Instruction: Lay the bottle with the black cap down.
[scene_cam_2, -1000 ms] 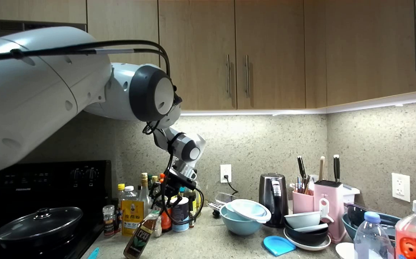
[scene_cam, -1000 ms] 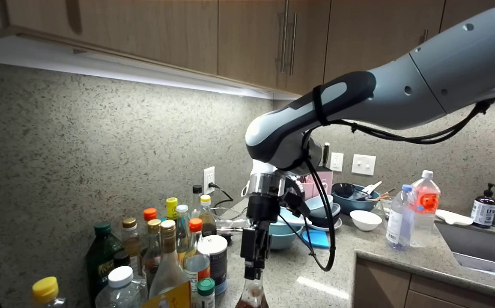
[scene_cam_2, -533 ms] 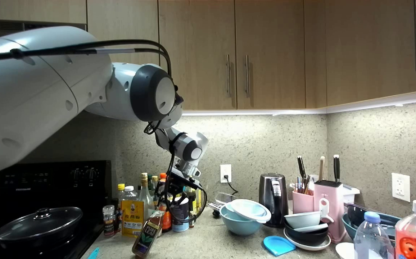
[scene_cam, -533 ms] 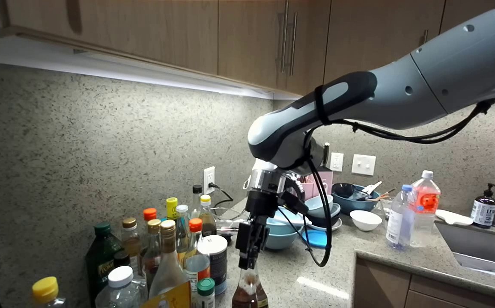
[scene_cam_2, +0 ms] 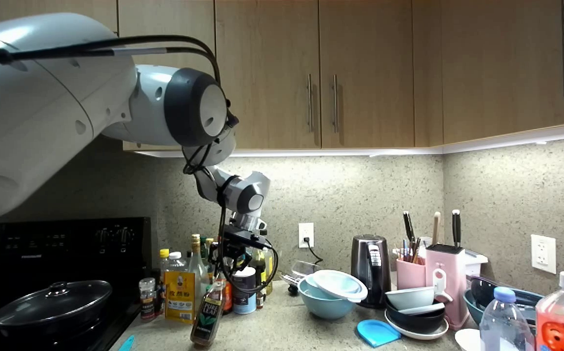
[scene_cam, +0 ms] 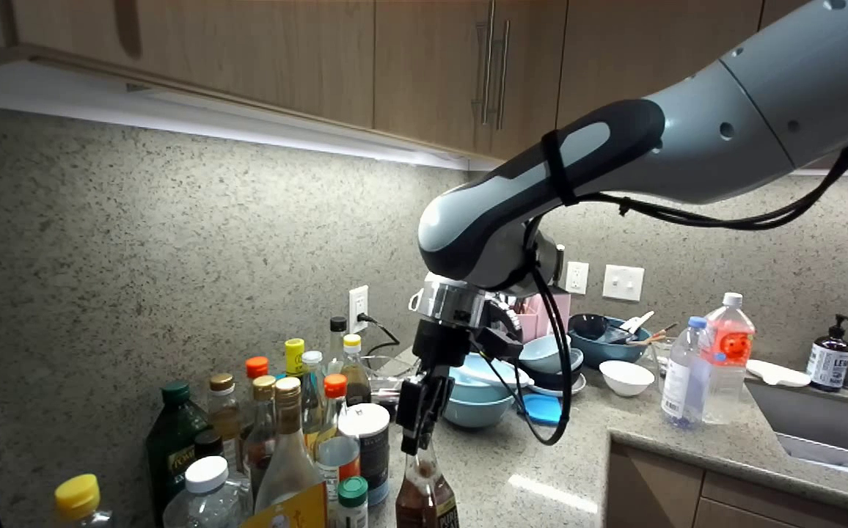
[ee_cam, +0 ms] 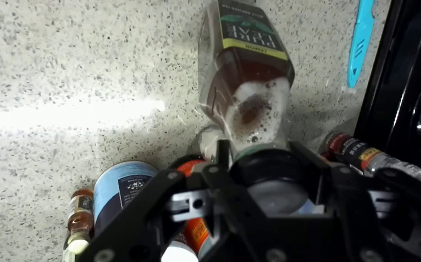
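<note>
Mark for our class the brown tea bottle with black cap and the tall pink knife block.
Brown tea bottle with black cap (ee_cam: 254, 68), wrist view: its shoulder.
Tall pink knife block (scene_cam_2: 454, 274), in an exterior view: its camera-facing side.

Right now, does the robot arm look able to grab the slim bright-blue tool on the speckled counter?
No: its black gripper holds the clear black-capped bottle of brown tea. Once freed, perhaps, as nothing visible covers the blue tool.
</note>
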{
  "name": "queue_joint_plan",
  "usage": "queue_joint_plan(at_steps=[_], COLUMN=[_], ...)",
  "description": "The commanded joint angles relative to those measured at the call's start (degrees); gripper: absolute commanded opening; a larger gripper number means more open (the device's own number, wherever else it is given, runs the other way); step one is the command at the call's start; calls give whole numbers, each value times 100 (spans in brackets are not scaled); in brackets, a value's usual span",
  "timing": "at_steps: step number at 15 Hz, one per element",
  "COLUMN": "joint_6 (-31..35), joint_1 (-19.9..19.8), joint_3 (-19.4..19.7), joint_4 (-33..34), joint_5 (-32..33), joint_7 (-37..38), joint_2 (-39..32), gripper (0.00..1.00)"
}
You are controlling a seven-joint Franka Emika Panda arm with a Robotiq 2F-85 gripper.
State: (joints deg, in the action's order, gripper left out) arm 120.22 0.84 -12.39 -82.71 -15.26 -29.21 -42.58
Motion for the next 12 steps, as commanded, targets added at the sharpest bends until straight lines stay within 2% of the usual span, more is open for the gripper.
queue_joint_plan(at_steps=[1, 8, 12], joint_6=[387, 820, 1887], joint_1=[181, 367, 340], joint_3=[76, 77, -43], joint_4=[-1090, -2112, -2914], joint_5=[437, 814, 704], joint_7=[250, 570, 332], joint_2=[857, 1551, 2030], gripper=[19, 19, 19])
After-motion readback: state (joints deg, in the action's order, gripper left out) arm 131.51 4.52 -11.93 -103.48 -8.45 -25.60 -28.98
